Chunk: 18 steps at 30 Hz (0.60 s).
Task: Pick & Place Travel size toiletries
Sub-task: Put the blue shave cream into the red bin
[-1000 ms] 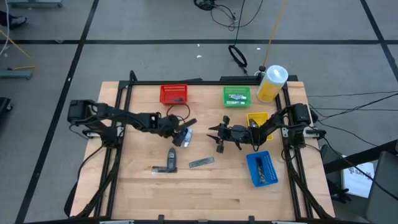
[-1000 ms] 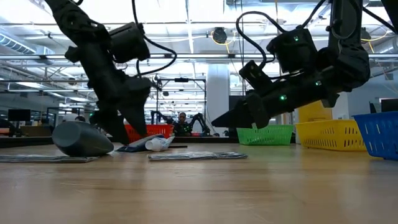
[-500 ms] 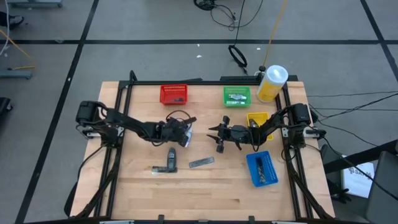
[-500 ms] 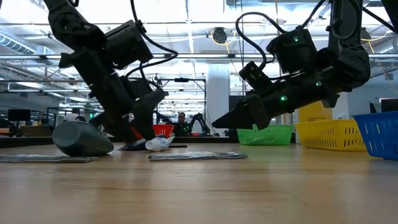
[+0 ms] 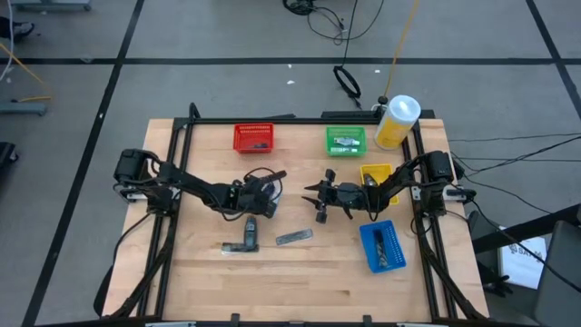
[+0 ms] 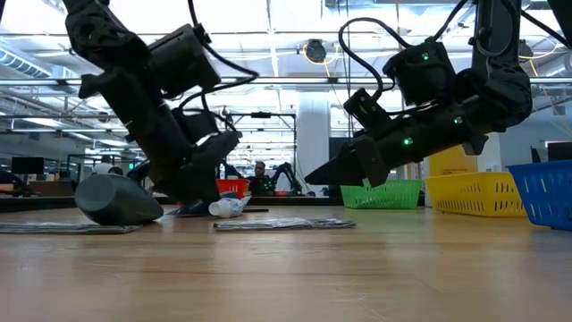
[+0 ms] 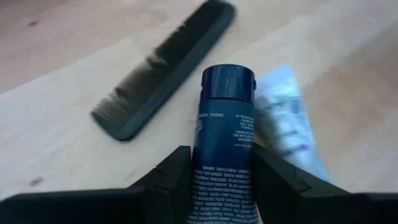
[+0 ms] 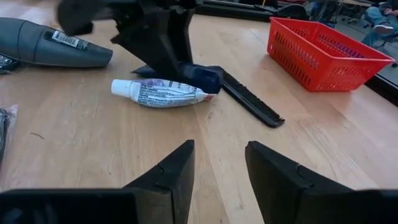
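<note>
Mid-table, a dark blue tube point(image 7: 224, 143) with a blue cap point(image 7: 228, 83) lies between a black comb point(image 7: 168, 68) and a white toothpaste tube point(image 7: 286, 118). My left gripper point(image 5: 263, 203) slants down onto it and is shut on it. My right gripper point(image 5: 310, 192) hovers open to the right of these, fingers pointing at them, with nothing between them. Nearer the front edge lie a grey tube point(image 5: 247, 234) and a flat sachet point(image 5: 293, 237). My left gripper pinches the blue tube's body point(image 7: 219, 180) between its two fingers point(image 7: 171, 177), one on each long side. The fingers slant down from the table's left and lie along the tube, the cap pointing away from them. The tube lies low at the table beside the comb.
A red bin point(image 5: 253, 137) and a green bin point(image 5: 346, 141) stand at the far edge. A yellow bin point(image 5: 375, 172) and a blue bin point(image 5: 382, 246) stand at the right. A large yellow bottle point(image 5: 397, 121) stands at the far right corner.
My left gripper has sunk toward the table, tipped flatter and turned at the wrist. Its fingers have closed in on the blue tube. The tube, comb and white tube lie where they were.
</note>
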Tool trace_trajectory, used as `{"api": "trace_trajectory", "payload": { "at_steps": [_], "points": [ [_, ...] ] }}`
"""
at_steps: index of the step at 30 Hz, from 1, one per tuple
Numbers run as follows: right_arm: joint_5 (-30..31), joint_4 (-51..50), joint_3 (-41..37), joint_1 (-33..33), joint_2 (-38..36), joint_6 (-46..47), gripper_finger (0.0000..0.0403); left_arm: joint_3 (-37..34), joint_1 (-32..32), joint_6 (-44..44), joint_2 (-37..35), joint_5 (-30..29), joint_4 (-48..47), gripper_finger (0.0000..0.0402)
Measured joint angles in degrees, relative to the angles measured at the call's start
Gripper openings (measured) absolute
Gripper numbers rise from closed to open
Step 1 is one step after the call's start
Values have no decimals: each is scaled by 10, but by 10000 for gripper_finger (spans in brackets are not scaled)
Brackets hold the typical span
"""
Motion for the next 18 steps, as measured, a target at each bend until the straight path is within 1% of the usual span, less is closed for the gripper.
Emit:
{"api": "trace_trajectory", "payload": {
  "at_steps": [4, 7, 9, 11, 14, 16, 18],
  "points": [
    [0, 0, 0, 0, 0, 0, 134, 20, -10, 38, -32, 2, -40, 116],
    [0, -1, 0, 0, 0, 0, 134, 45, -6, 85, -70, -3, -123, 114],
    [0, -4, 0, 0, 0, 0, 134, 72, 9, 136, -96, -5, -169, 113],
    [0, -4, 0, 0, 0, 0, 134, 101, 37, 202, -121, -4, -227, 113],
    [0, -4, 0, 0, 0, 0, 134, 147, 100, 321, -136, 11, -288, 113],
    [0, -4, 0, 0, 0, 0, 134, 172, 154, 413, -138, 36, -312, 113],
    [0, -4, 0, 0, 0, 0, 134, 181, 209, 512, -134, 66, -306, 113]
  ]
}}
